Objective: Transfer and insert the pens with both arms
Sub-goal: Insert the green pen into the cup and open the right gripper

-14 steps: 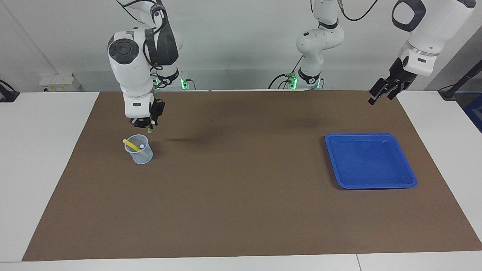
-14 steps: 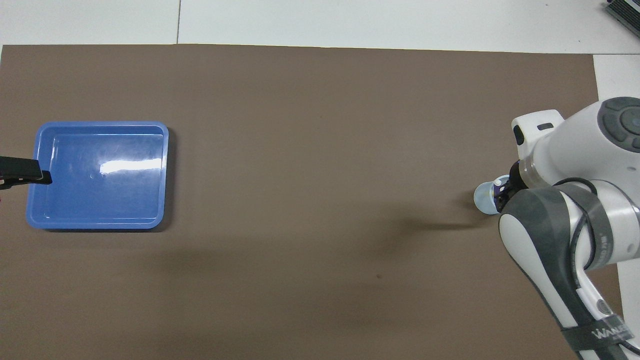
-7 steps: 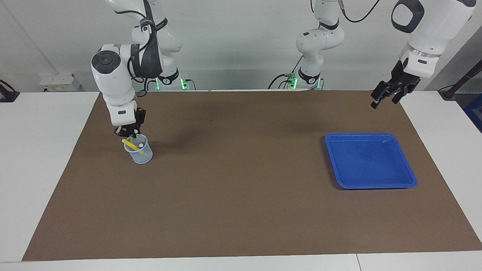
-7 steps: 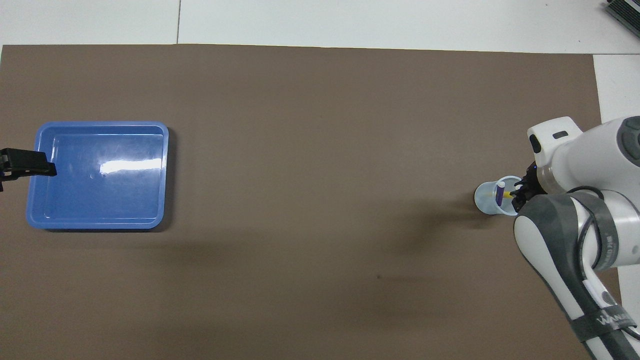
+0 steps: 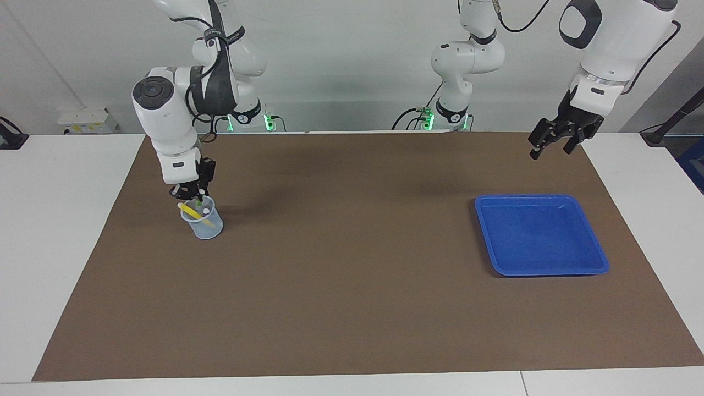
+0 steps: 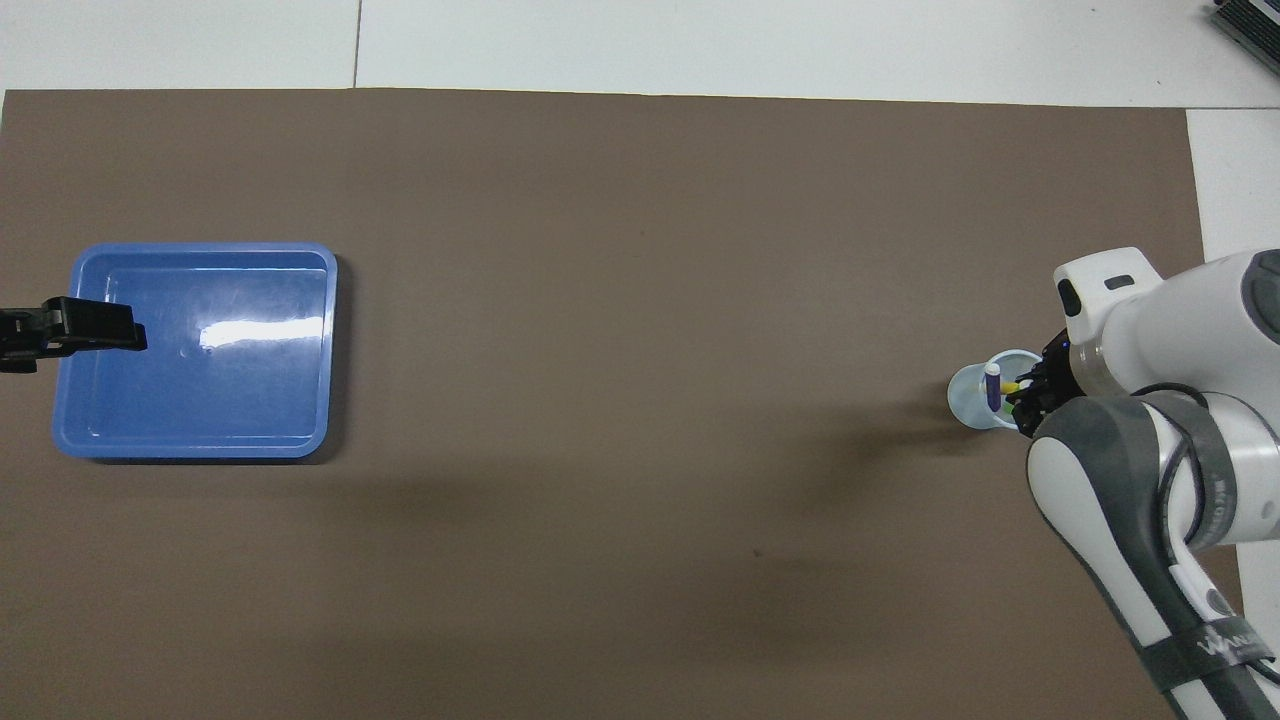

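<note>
A clear plastic cup point(image 5: 210, 227) stands on the brown mat toward the right arm's end. A yellow pen point(image 5: 190, 209) leans in it, and a purple pen point(image 6: 991, 387) stands in it, seen in the overhead view. My right gripper point(image 5: 191, 194) hangs just over the cup's rim, shut on a green pen point(image 5: 198, 204) whose lower end dips into the cup. My left gripper point(image 5: 550, 141) hovers open and empty over the blue tray's edge, toward the left arm's end.
A blue tray point(image 5: 550, 270) with nothing in it lies on the mat toward the left arm's end. The brown mat point(image 5: 352, 286) covers most of the white table. Two smaller white arms with green lights stand at the robots' edge.
My right gripper has shifted a little at the cup and come down slightly, bringing the green pen to its rim. The left gripper has drifted a little toward the table's middle.
</note>
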`<state>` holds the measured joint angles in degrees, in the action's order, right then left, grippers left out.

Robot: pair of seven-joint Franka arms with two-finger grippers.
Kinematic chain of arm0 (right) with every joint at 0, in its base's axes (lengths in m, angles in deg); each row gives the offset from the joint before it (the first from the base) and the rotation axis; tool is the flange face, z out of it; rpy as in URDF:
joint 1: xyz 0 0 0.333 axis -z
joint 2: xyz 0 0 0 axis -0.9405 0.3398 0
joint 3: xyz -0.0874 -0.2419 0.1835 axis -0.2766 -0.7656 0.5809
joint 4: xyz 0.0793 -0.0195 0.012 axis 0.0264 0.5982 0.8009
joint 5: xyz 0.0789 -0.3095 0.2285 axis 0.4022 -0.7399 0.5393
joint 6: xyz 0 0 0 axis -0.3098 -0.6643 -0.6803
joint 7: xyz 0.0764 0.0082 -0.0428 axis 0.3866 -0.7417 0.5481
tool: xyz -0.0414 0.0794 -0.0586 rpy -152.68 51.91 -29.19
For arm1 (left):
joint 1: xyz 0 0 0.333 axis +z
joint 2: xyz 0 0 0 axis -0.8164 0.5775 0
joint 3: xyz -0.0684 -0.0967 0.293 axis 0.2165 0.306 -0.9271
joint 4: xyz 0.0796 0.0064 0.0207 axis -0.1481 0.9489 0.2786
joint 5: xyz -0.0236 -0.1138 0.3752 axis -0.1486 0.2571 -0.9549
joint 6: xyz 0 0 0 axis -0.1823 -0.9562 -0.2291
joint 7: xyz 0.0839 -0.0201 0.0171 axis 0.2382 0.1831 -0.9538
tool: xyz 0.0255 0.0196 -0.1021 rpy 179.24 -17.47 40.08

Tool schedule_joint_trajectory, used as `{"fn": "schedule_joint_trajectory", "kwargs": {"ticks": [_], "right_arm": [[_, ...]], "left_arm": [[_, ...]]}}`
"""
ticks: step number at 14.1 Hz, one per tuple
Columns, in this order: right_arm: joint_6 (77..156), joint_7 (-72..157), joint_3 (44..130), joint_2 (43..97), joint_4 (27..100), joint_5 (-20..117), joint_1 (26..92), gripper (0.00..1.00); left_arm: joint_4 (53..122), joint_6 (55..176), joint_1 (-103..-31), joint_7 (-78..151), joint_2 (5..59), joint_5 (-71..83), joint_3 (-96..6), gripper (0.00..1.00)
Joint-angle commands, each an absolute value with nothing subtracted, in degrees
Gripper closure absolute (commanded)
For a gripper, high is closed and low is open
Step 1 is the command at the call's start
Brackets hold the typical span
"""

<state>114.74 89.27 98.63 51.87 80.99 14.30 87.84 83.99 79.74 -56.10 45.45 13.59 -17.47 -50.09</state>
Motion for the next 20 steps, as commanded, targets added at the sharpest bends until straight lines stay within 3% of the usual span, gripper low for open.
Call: {"fn": "schedule_joint_trajectory", "kwargs": {"ticks": [1,5,9,12,15,18,20], "right_arm": [[115.78,87.64,99.15,50.36,81.86,16.02,88.77,0.0],[112.71,87.55,99.23,50.1,77.65,16.02,87.98,0.0],[103.93,76.86,99.32,48.26,75.61,17.33,88.06,0.0],[97.87,67.62,99.67,45.7,73.86,19.44,86.93,0.0],[92.15,60.05,99.59,47.97,66.84,21.56,86.66,0.0],[92.39,59.34,99.59,47.64,67.6,21.56,86.31,0.0],[93.62,59.25,96.62,47.37,68.76,21.47,81.42,0.0]], "left_arm": [[80.06,78.45,-59.47,45.68,16.3,-18.8,-53.46,0.0],[78.65,78.53,-59.38,45.68,18.05,-18.8,-52.5,0.0],[69.78,74.59,-58.59,45.68,21.48,-18.88,-51.79,0.0],[70.12,75.63,-58.68,45.77,21.31,-18.88,-51.18,0.0],[71.17,75.63,-58.68,45.77,20.78,-18.8,-51.18,0.0],[71.17,75.63,-58.85,45.95,20.78,-18.8,-51.18,0.0],[71.26,75.81,-58.77,48.13,20.78,-18.8,-51.18,0.0]]}}
